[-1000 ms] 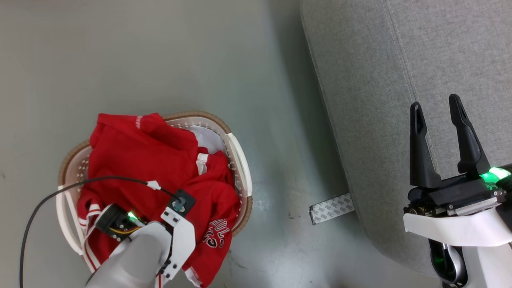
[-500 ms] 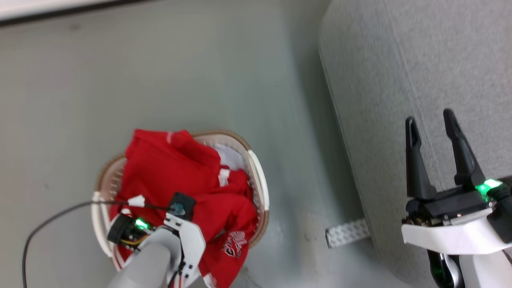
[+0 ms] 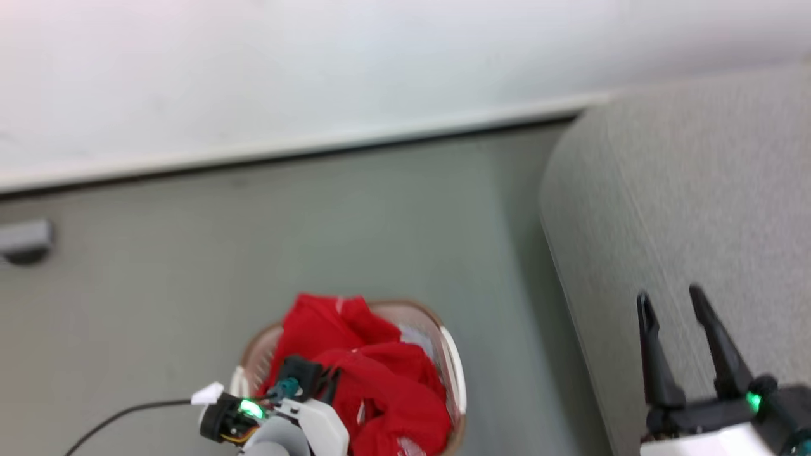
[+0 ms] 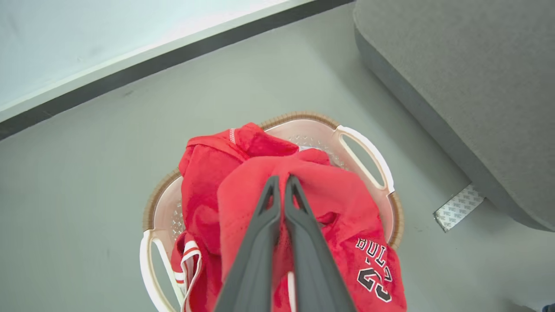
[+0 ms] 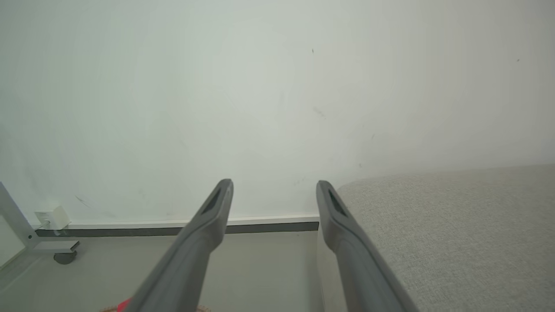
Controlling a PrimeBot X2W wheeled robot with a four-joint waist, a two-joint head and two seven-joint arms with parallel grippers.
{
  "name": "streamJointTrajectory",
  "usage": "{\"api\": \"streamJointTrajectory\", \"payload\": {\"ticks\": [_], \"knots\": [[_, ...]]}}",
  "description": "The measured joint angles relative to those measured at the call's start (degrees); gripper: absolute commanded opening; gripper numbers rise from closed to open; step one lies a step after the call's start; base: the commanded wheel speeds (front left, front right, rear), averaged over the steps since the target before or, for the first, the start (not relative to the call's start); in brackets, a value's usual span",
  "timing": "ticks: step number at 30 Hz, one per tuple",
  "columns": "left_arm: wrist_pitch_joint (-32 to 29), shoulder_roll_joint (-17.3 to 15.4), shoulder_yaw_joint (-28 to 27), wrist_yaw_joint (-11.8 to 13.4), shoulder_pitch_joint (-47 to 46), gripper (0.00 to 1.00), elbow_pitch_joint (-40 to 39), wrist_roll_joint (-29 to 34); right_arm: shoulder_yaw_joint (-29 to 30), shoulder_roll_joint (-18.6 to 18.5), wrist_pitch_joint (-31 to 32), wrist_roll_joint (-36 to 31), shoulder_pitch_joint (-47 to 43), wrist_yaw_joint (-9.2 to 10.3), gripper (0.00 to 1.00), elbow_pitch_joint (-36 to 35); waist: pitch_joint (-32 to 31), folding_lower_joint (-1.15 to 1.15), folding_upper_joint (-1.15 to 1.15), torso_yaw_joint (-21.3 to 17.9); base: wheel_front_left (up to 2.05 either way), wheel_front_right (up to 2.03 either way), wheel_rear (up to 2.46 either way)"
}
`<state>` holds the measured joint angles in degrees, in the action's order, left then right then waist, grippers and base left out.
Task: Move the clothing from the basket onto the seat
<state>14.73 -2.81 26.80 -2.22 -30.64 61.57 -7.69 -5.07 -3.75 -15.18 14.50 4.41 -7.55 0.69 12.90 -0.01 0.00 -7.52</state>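
The red clothing point(image 4: 243, 182) with white lettering is heaped in the white, brown-rimmed basket point(image 4: 366, 151) on the floor. My left gripper point(image 4: 282, 180) is shut on a fold of one red garment, which rises in a peak to the fingertips and hangs over the basket's near rim. In the head view the clothing point(image 3: 380, 380) and the basket point(image 3: 453, 373) sit at the bottom centre, with my left wrist housing over them. My right gripper point(image 3: 671, 301) is open with nothing in it, above the grey seat point(image 3: 684, 190), and its fingers point(image 5: 217, 208) stand wide apart.
A white wall with a dark baseboard point(image 3: 317, 155) runs behind the basket. A patterned tape strip point(image 4: 458, 207) lies on the grey floor by the seat's edge point(image 4: 433, 117). A frame leg on a caster point(image 5: 56, 251) stands far left. A black cable point(image 3: 127, 411) trails from my left wrist.
The head camera has tilted up, so the basket sits lower in the picture and the wall has come into view. The left wrist has risen, drawing red fabric up. The right gripper stays open.
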Motion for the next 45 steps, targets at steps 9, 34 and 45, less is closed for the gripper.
{"api": "streamJointTrajectory", "payload": {"ticks": [9,34,45], "knots": [[0.3,-0.1,0.4,2.8,3.2,0.00,-11.7,-1.8,1.0,0.2,0.0,-0.4,-6.4,0.00,1.00,1.3,-10.9,-0.01,0.00,3.7,0.00,0.00,0.00],[-14.0,-7.4,-1.2,5.6,3.2,0.00,-53.7,-3.5,-7.8,-6.9,0.0,0.2,-4.6,0.00,1.00,0.8,-15.3,0.00,0.01,4.0,0.00,0.00,0.00],[-17.0,-5.2,3.9,5.3,4.5,0.00,-60.0,-3.3,-21.9,-11.4,0.0,3.4,4.0,0.00,1.00,3.2,-16.0,0.00,0.01,4.9,0.00,0.00,0.00]]}}
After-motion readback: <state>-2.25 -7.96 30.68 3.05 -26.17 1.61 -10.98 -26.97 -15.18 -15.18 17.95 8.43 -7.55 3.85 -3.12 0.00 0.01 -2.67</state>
